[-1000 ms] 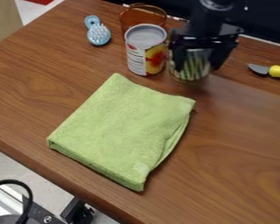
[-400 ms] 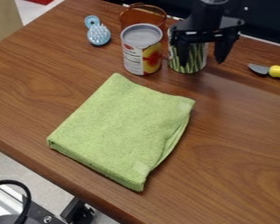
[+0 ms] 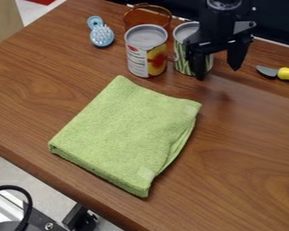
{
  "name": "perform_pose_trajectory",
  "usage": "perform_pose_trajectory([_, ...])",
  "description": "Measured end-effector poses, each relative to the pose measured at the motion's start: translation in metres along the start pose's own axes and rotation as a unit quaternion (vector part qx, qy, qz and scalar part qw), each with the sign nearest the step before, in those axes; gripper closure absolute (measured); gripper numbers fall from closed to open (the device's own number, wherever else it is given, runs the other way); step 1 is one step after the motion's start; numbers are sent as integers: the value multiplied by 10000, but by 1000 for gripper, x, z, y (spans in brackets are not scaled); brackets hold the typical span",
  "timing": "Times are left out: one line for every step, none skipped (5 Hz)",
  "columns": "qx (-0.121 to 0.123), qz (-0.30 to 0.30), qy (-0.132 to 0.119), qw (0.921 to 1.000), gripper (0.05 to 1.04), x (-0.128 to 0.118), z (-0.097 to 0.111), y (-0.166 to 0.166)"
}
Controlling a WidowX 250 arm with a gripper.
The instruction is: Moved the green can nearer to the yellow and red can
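Just beside the yellow and red can (image 3: 147,52), the green can (image 3: 182,58) is standing upright, between it and most of the gripper (image 3: 218,74), whose jaws are hanging wide and empty.

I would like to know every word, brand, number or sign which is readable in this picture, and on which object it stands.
No text can be quoted with certainty.
Yellow and red can: a small red mark and lines of print on its white label part, too small to read.
Green can: no readable lettering on the part that shows.
Green cloth: no lettering to be seen.
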State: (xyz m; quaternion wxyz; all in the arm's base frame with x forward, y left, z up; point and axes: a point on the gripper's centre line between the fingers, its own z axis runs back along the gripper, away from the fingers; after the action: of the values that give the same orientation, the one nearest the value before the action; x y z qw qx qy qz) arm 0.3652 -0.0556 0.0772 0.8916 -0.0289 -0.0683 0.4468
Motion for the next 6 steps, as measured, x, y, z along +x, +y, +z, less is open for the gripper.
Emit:
perform_pose_trajectory([-192, 305, 102, 9993, 88, -6, 18, 0])
perform_pose_trajectory([56, 578, 95, 9983, 88, -15, 26, 6])
perform_pose_trajectory([306, 621, -14, 9976, 88, -18, 38, 15])
perform_pose_trajectory([359, 670, -13, 9971, 88, -14, 49, 34])
perform_pose_trajectory([337, 700, -23, 9970, 88, -2, 48, 72])
perform_pose_trajectory([260, 842, -64, 9961, 88, 7, 50, 113])
